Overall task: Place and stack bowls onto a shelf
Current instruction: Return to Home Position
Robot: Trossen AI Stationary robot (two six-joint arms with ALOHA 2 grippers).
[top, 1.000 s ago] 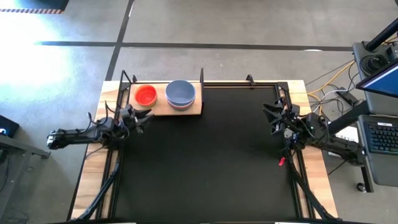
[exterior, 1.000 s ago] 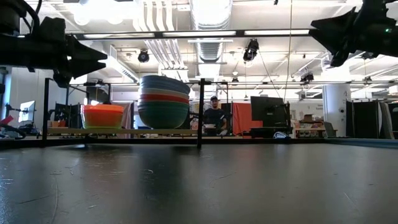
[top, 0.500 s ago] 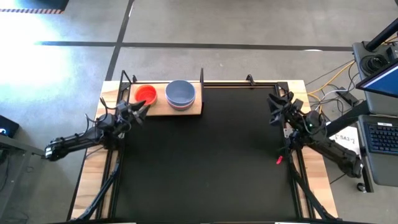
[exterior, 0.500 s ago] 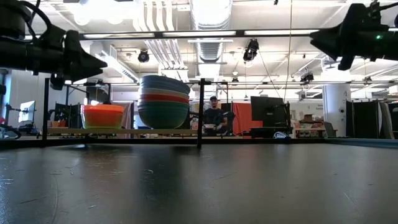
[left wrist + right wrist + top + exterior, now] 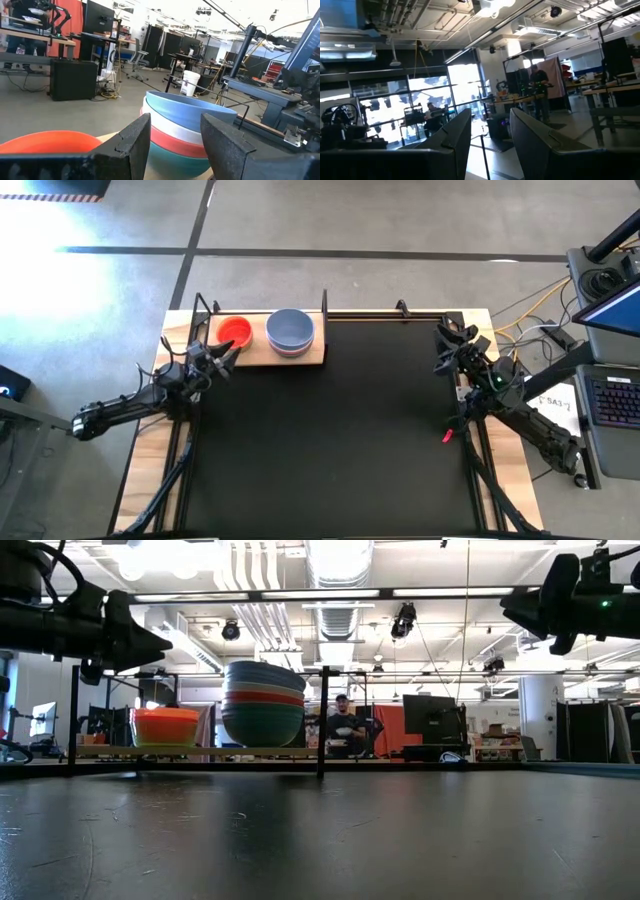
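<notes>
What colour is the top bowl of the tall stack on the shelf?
The top bowl is grey-blue; the left wrist view shows it best.

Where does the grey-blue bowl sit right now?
In the high view the grey-blue bowl tops the stack on the shelf at the table's far-left edge, just right of the orange-red bowl.

Beyond my dark left fingers (image 5: 127, 147) the stack reads, top down: round grey-blue bowl (image 5: 192, 106), white bowl (image 5: 172, 125), coral-red bowl (image 5: 172, 139), teal bowl (image 5: 175, 155), all plain. Beside those fingers, a plain orange-red round bowl (image 5: 47, 141). The pale wood shelf (image 5: 255, 358) has black posts; the desk mat (image 5: 330, 430) is plain black.
</notes>
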